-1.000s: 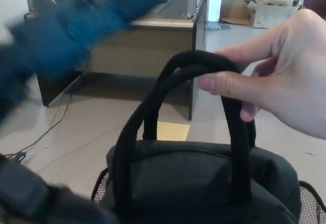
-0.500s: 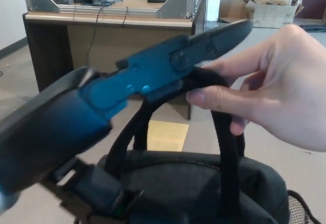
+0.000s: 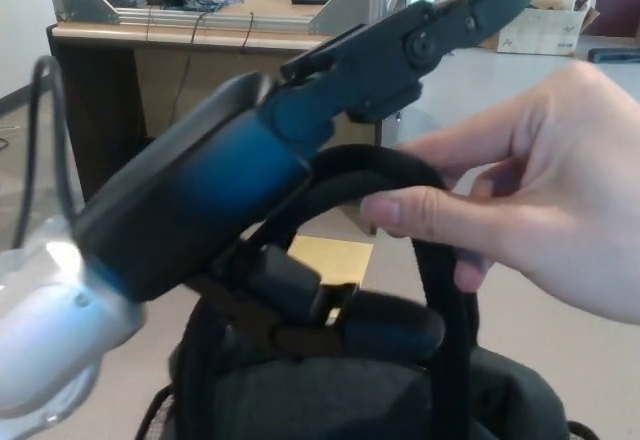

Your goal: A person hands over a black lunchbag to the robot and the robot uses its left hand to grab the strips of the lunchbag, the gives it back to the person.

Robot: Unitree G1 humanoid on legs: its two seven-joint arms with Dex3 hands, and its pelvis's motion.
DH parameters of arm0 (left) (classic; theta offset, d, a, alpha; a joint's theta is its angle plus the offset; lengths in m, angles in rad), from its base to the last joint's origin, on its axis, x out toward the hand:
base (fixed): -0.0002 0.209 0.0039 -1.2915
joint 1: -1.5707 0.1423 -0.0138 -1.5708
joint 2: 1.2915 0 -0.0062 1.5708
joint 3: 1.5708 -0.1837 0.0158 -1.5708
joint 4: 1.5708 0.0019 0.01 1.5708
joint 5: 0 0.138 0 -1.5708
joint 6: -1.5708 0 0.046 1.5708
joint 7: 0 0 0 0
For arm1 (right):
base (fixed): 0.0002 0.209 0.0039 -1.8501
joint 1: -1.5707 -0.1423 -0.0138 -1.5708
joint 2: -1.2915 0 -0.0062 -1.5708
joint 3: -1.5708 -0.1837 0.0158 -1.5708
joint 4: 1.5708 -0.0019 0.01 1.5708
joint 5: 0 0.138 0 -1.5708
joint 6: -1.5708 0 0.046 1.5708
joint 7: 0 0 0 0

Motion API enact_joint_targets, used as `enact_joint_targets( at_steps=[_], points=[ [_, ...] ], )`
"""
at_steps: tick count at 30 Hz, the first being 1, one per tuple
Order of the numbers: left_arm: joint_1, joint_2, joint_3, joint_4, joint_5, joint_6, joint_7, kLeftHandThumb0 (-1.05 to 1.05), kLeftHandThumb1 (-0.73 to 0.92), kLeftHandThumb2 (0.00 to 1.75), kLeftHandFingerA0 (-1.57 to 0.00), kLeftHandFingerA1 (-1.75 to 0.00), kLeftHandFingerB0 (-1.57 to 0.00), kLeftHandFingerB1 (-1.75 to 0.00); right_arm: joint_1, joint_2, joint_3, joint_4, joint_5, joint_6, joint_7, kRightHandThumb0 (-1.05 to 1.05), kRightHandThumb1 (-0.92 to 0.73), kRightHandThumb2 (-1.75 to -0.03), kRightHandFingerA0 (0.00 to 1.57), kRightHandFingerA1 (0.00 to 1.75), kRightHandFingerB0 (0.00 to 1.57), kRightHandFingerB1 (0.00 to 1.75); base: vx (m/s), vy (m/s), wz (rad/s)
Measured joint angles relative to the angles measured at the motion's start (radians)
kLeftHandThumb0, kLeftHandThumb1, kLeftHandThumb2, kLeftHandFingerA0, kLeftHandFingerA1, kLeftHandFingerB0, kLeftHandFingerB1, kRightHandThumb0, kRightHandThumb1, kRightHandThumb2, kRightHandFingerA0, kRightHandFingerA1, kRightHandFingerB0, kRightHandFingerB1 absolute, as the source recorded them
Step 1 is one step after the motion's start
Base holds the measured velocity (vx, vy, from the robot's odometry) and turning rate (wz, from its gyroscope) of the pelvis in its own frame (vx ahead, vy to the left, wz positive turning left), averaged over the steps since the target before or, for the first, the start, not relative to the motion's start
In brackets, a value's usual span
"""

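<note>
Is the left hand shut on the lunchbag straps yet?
Not yet. The left hand is open: upper fingers stretch out above the straps, thumb below. A person's hand pinches them.

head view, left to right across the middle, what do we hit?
Robot's left hand, reaching in from the picture's left → black looped straps of the lunchbag → person's hand pinching the straps from the right. The dark grey fabric lunchbag body spans the bottom, so it has no clear place in the order.

A wooden desk [image 3: 200, 70] with cables stands on pale floor [image 3: 560, 360], cardboard box [image 3: 545, 28] behind.
</note>
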Motion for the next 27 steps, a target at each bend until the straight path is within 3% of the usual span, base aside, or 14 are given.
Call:
enact_joint_targets(
  at_steps=[11,12,26,27],
  points=[
    [-0.054,-0.062,-0.120,0.092,0.174,0.038,0.028,-0.61,0.39,0.77,0.00,-0.19,0.00,-0.14,0.000,0.000,0.000,-0.005,0.000,0.000,0.000,-0.74,-0.76,-0.64,0.41,0.44,0.31,0.37,0.00,0.000,0.00],
    [-0.056,-0.064,-0.127,0.099,0.188,0.041,0.030,-0.60,0.38,0.76,-0.01,-0.20,-0.03,-0.15,0.000,0.000,0.000,-0.005,0.000,0.000,0.000,-0.65,-0.60,-1.02,0.37,0.58,0.18,0.46,0.00,0.000,0.00],
    [-0.113,-0.063,-0.217,0.196,0.413,0.100,0.035,-0.54,0.36,0.73,-0.04,-0.26,-0.05,-0.18,-0.001,0.000,0.000,-0.007,0.000,0.000,0.002,-0.71,-0.64,-1.03,0.37,0.56,0.19,0.45,0.00,0.000,0.00],
    [-0.117,-0.064,-0.224,0.203,0.425,0.103,0.035,-0.51,0.47,0.55,-0.06,-0.27,-0.01,-0.22,-0.001,0.000,0.000,-0.008,0.000,0.000,0.002,-0.67,-0.62,-1.03,0.37,0.57,0.18,0.46,0.00,0.000,0.00]
  ],
)
